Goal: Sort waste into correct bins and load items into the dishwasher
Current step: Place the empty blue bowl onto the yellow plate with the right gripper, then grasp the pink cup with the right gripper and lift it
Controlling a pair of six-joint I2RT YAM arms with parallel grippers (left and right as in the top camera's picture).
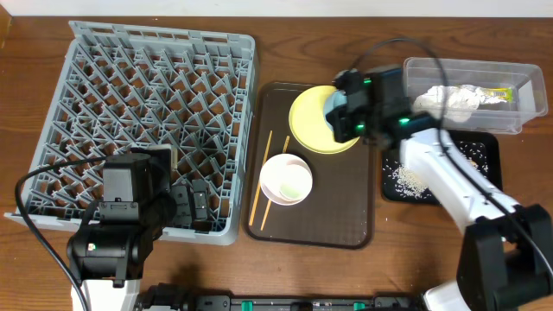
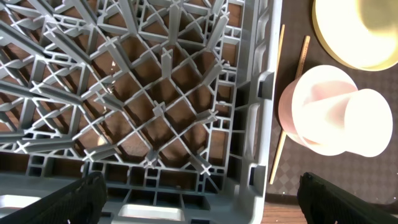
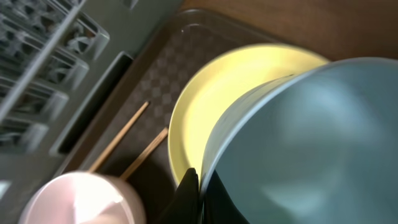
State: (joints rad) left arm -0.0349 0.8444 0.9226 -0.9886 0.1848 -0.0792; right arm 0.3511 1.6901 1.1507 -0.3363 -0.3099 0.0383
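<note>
Loading is only beginning: the right gripper [image 3: 199, 198] is clamping the light-blue bowl [image 3: 298, 143] by its rim over the round pale-yellow plate [image 1: 309, 123], near the far edge. The white bowl [image 1: 286, 179] and wooden chopsticks [image 1: 259, 186] are waiting beside it. The grey plastic lattice rack [image 1: 147, 78], left edge, is standing dishless under the left gripper [image 2: 205, 196], fingers [image 2: 78, 198] spread. White crumpled napkin [image 1: 449, 99] and green-and-yellow wrapper [image 1: 499, 93] are lying binned, far right corner, rice grains on the black tray in front. No writing is showing.

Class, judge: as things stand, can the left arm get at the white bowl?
Probably yes. The white bowl sits uncovered just past the dish rack, near the open left claw. The right claw grips the light-blue bowl farther off.
</note>
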